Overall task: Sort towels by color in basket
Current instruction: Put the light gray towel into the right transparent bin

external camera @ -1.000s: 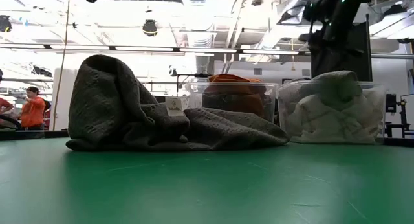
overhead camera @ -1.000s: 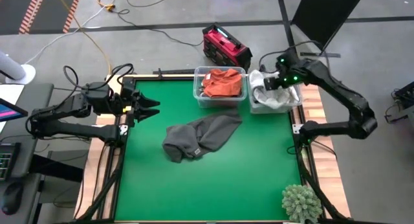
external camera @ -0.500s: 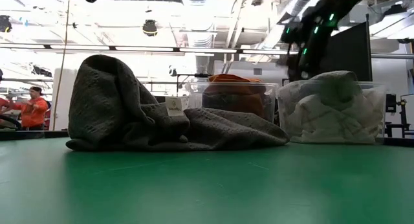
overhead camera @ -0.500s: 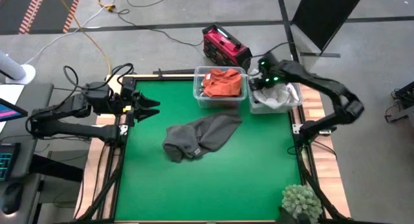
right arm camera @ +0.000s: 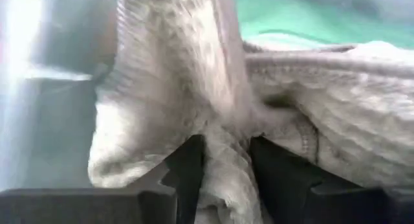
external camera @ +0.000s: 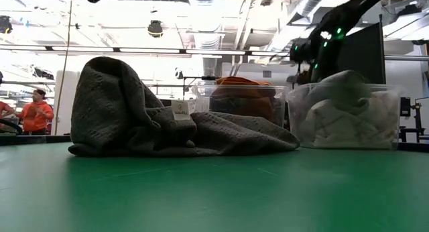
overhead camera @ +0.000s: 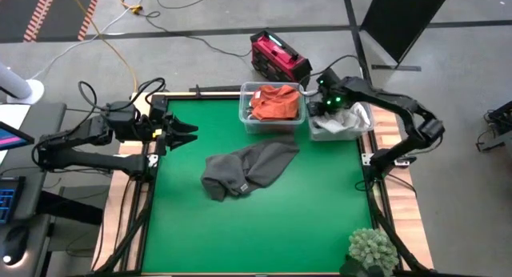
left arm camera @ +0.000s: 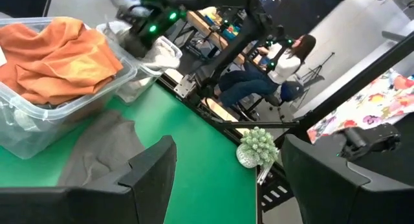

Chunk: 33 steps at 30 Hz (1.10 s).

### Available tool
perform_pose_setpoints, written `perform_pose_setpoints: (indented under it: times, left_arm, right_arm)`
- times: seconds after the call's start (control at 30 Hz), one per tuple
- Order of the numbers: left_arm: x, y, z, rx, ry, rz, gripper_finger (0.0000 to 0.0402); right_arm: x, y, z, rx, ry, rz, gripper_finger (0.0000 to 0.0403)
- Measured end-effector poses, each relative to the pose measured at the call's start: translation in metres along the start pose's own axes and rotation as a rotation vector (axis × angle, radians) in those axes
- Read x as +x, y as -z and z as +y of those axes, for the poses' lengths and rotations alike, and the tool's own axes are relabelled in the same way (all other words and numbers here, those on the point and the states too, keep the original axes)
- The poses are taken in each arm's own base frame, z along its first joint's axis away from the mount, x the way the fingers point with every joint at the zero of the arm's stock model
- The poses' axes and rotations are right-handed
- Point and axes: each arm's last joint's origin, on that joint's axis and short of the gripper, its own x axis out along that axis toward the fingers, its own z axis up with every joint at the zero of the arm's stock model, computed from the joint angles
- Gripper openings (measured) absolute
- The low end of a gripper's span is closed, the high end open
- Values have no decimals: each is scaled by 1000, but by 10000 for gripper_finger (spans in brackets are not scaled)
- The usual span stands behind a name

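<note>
A dark grey towel (overhead camera: 248, 169) lies crumpled on the green mat near the middle of the table. A rust-orange towel (overhead camera: 274, 102) fills the left clear bin (overhead camera: 245, 117) at the far edge. A white towel (overhead camera: 346, 121) lies in the right clear bin (overhead camera: 364, 126). My right gripper (overhead camera: 322, 103) is low over that bin's left side and is shut on the white towel (right arm camera: 194, 88). My left gripper (overhead camera: 188, 134) is open and empty at the table's left edge. My right gripper pinches a bunched fold of the white towel (right arm camera: 226, 130) between its two fingers (right arm camera: 184, 169). It comes at the towel from above, over the bin's left side. The towel still lies in the bin, and I cannot tell how many layers are held.
A green spiky plant ball (overhead camera: 372, 249) sits at the table's near right corner. A red device (overhead camera: 280, 57) lies on the floor beyond the bins. A seated person (left arm camera: 278, 68) shows beyond the table's right side. Bare mat lies near the front edge.
My right gripper has gone down and toward the table's left, from above the right bin's middle to its left side, low on the white towel.
</note>
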Motion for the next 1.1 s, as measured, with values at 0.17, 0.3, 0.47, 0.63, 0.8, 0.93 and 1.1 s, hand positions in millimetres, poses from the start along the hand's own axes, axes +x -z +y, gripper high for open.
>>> perform_pose_setpoints:
  times: [0.17, 0.3, 0.47, 0.63, 0.8, 0.93, 1.1]
  left_arm:
    - [0, 0, 0, 0, 0, 0, 265]
    - [0, 0, 0, 0, 0, 0, 265]
    - [0, 0, 0, 0, 0, 0, 265]
    - [0, 0, 0, 9, 0, 0, 265]
    - [0, 0, 0, 23, 0, 0, 265]
    - [0, 0, 0, 23, 0, 0, 265]
    - [0, 0, 0, 21, 0, 0, 265]
  right_arm:
    - [-41, 3, -12, 17, 11, -14, 172]
    - [-66, 15, -19, 12, 26, 6, 172]
    - [-92, 33, -23, -19, 48, -42, 172]
    - [-101, 48, -29, -68, 131, 1, 172]
    - [-83, 49, -30, -67, 176, 79, 172]
    - [-49, 48, -30, -63, 154, 117, 172]
    - [-1, 47, -30, -46, 108, 197, 171]
